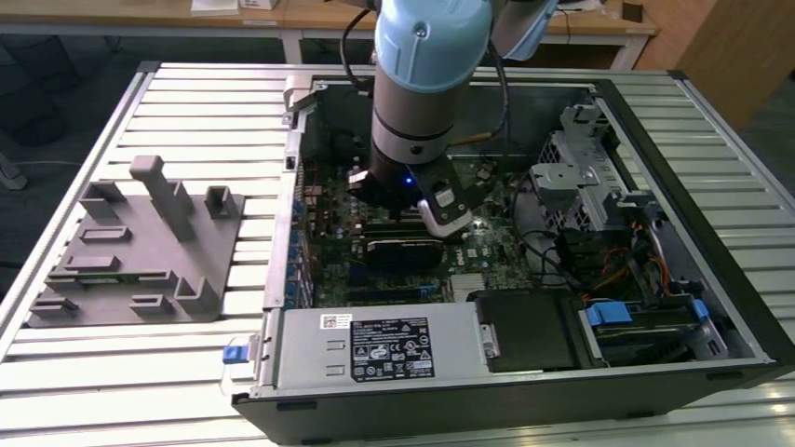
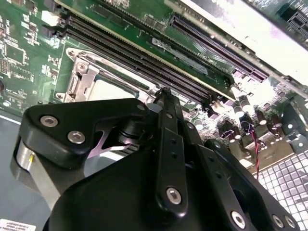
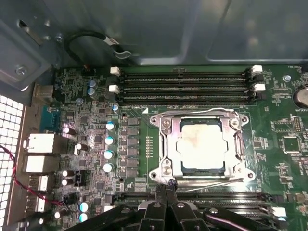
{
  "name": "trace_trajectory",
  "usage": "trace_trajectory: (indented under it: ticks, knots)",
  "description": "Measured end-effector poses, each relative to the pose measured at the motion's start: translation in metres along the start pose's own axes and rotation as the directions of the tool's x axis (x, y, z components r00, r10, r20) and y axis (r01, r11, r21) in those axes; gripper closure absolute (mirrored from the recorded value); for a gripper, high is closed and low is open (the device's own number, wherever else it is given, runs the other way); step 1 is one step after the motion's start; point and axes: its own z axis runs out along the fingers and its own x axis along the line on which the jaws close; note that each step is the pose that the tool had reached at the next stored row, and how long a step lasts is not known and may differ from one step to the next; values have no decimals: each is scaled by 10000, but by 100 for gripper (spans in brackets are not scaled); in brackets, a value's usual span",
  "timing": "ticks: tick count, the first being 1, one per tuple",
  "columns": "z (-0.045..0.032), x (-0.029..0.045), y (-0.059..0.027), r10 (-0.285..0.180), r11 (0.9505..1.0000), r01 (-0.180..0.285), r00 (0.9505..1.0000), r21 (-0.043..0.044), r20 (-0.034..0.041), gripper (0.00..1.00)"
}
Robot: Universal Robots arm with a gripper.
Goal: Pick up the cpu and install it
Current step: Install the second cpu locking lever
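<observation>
The cpu [image 3: 202, 147], a pale silvery square with a stained top, lies flat inside the open metal socket frame [image 3: 163, 144] on the green motherboard. In the second wrist view the cpu [image 2: 108, 90] shows just beyond the gripper's black linkage. My gripper [image 3: 167, 185] hovers beside the socket's edge, apart from the chip, fingers pressed together with nothing between them. The gripper [image 2: 163, 94] also appears shut in the second wrist view. In the exterior view the arm [image 1: 410, 112] reaches down into the middle of the computer case.
The open computer case [image 1: 733, 317] lies on a slatted table. Memory slots [image 3: 185, 86] run along both sides of the socket. A power supply [image 1: 372, 349] and drive bays [image 1: 584, 186] crowd the case. A grey plastic tray [image 1: 137, 251] with upright posts stands at the exterior view's left.
</observation>
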Motion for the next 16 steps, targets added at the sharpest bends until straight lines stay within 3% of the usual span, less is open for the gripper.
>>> trace_trajectory:
  ticks: [3, 16]
  knots:
    - [21, 18, -16, -4, 9999, 4, 10000, -119, -3, 89]
    - [105, 77, -66, -14, 9992, 14, 10000, -398, -9, 89]
